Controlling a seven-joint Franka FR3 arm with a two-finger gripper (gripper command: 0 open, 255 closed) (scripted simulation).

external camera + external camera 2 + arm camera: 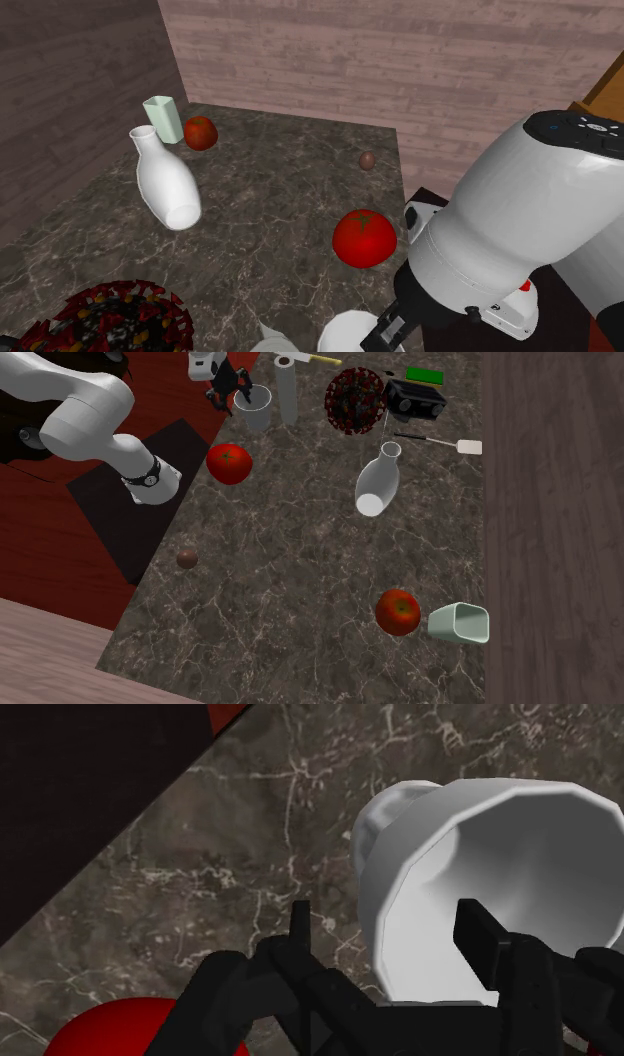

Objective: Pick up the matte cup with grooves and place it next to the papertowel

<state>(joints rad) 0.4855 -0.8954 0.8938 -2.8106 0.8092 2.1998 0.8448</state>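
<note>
While straddling the wall of the white cup (pixel 500 834), holding the gripper (pixel 385 916) spread for a rim pinch. Hovering at the second exterior view's top, just left of the paper towel (pixel 287 392).

The cup (pixel 252 408) stood just beside the paper towel roll (pixel 287 390), leaving barely a gap, perhaps none. The gripper (pixel 385 919) had its fingers apart, one inside the cup and one outside its wall. A tomato (pixel 229 462) blocked the near side, and a red-and-black bowl (pixel 355 400) crowded the roll's far side. The counter (pixel 300 572) lay open from the upright bottle (pixel 375 480) to its edge.
</note>
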